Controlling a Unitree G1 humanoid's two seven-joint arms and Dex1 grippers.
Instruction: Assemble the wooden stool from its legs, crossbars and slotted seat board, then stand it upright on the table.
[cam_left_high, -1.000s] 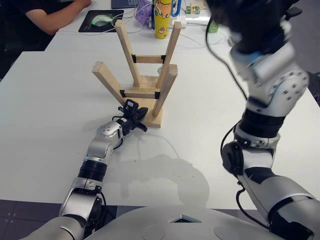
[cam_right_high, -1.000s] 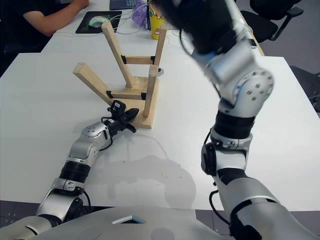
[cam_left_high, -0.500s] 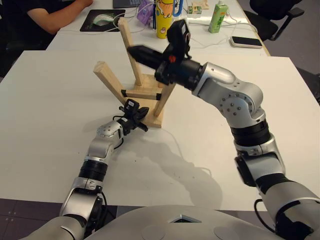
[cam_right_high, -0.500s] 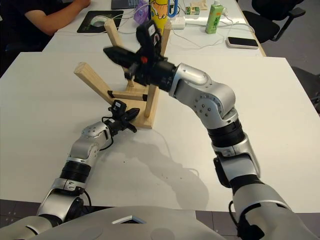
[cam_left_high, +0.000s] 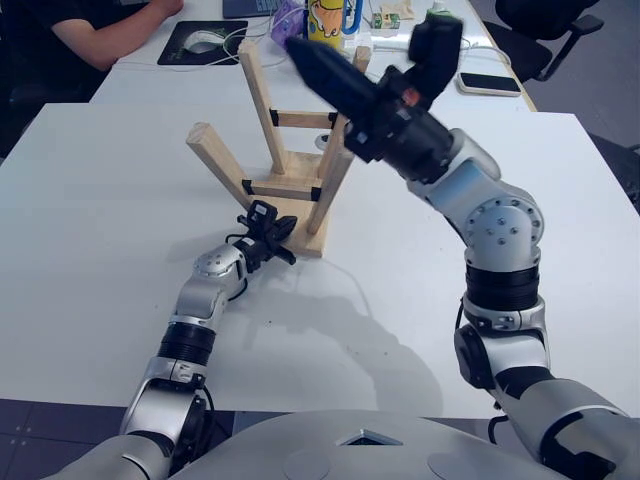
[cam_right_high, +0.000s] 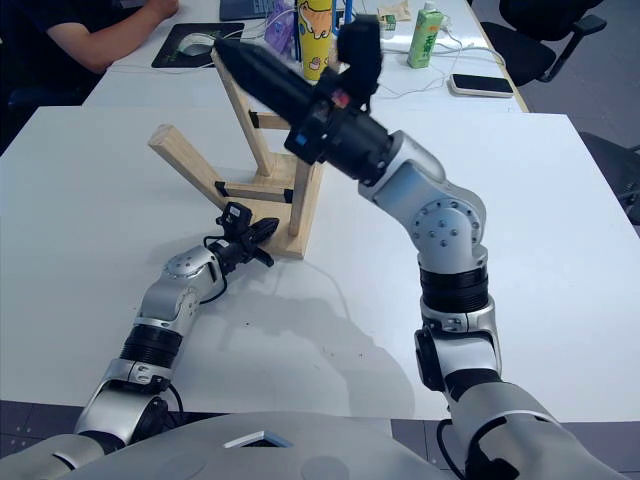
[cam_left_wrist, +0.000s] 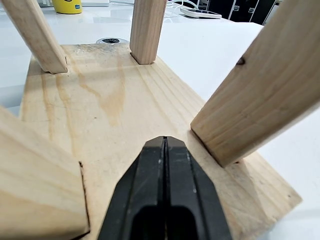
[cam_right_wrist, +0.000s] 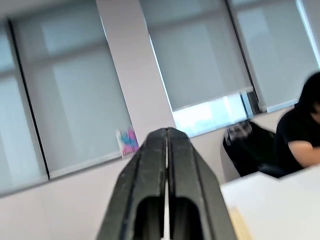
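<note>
Both eye views share the stool (cam_left_high: 285, 187) from above. The left wrist view sits close against its seat board (cam_left_wrist: 115, 100); the right wrist view faces away from the stool, toward window blinds (cam_right_wrist: 200, 50).

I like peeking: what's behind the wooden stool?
A yellow cup and a mouse on a dark mat, on the next table. The right pincer hides the cup's lower part.

The pale wooden stool (cam_left_high: 285, 175) is put together and lies upside down near the middle of the white bench (cam_left_high: 100, 230). Its seat board (cam_left_wrist: 107, 100) rests flat on the bench. Four square legs (cam_left_high: 258, 100) stick upward and outward, joined by crossbars (cam_left_high: 300, 119) with dark ends.
</note>
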